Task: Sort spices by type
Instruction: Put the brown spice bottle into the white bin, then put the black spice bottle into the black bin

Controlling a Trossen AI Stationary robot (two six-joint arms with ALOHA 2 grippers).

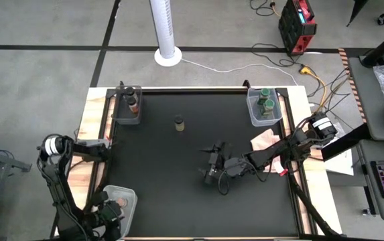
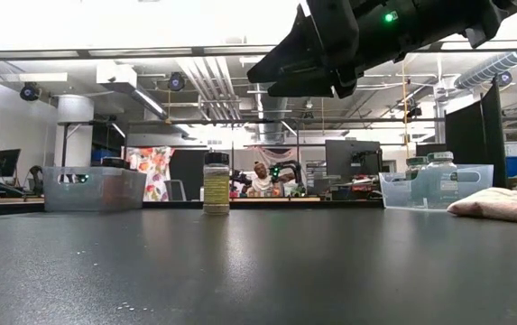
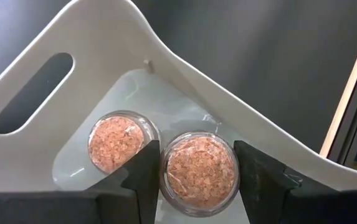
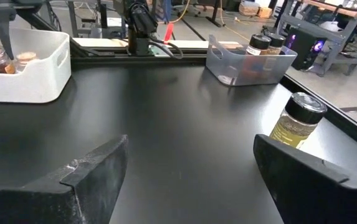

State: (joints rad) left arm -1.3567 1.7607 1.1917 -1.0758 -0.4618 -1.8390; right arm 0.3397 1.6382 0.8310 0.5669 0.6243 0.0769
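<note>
A white tub [image 1: 130, 195] at the table's near left holds two pinkish-topped spice jars. My left gripper [image 3: 197, 149] reaches into the tub and is shut on one of them [image 3: 201, 173]. The other jar [image 3: 116, 142] stands beside it on the tub's floor. A dark-lidded jar of yellowish spice [image 1: 179, 123] stands alone on the black mat; it also shows in the right wrist view [image 4: 298, 121]. My right gripper [image 1: 208, 164] hovers open above the mat's middle with nothing between its fingers. My left gripper pinches the pinkish-topped jar by two opposite sides near its top [image 3: 165, 175], one finger [image 3: 142, 177] on each side. The fingers come from above, slanting down into the tub. The jar stays upright inside the tub; I cannot tell whether its base rests on the floor.
A clear tub [image 1: 128, 104] at the far left holds dark-lidded jars. A clear tub [image 1: 262, 106] at the far right holds green-lidded jars. A pink cloth [image 1: 265, 142] lies at the mat's right edge, beside my right arm.
</note>
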